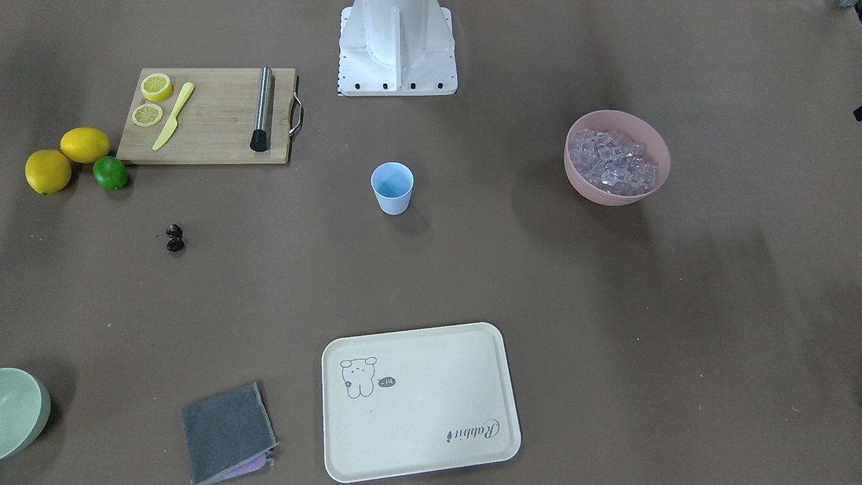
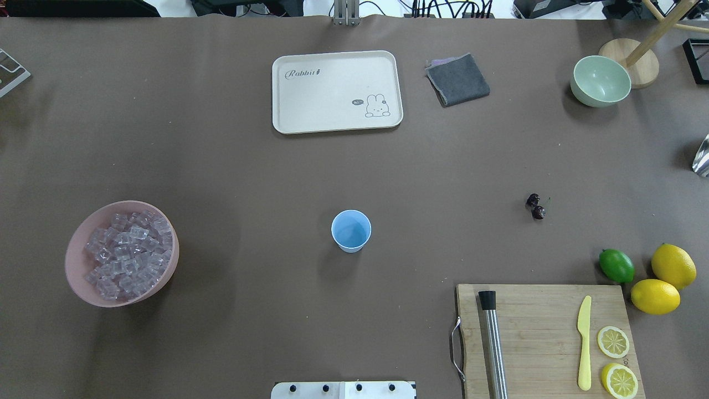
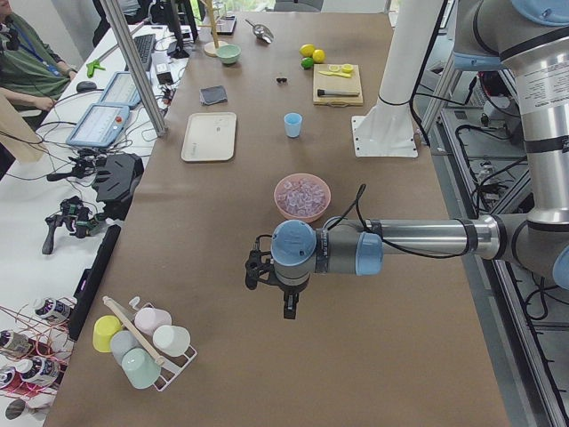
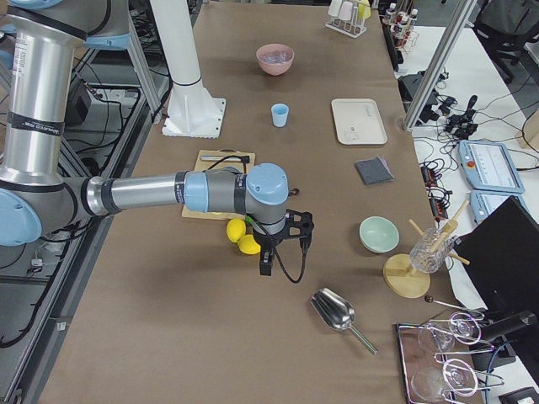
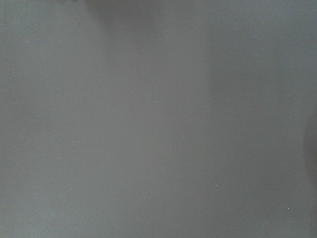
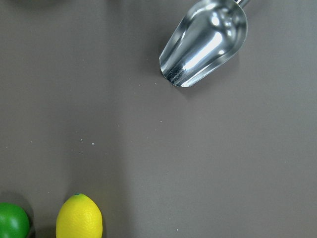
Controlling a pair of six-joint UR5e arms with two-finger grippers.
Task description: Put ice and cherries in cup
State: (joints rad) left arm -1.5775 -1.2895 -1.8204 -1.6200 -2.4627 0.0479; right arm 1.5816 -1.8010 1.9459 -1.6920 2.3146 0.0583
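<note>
The light blue cup [image 2: 351, 230] stands upright and empty mid-table, also in the front view [image 1: 392, 188]. The ice [image 2: 126, 253] fills a pink bowl [image 2: 77, 277] on the left side. The cherries [image 2: 535, 206] lie on the table right of the cup, but left of it in the front view [image 1: 175, 238]. My left gripper [image 3: 284, 304] hangs over bare table beyond the pink bowl, far from the cup. My right gripper [image 4: 265, 268] hangs near the lemons. Both are open. The left wrist view shows only bare table.
A cream tray [image 2: 288, 119] and a grey cloth [image 2: 457, 80] lie at the far side. A cutting board [image 2: 532, 321] holds a muddler, a yellow knife and lemon slices. A lime [image 2: 616, 265], lemons, a green bowl [image 2: 600, 81] and a metal scoop [image 6: 205, 42] are on the right.
</note>
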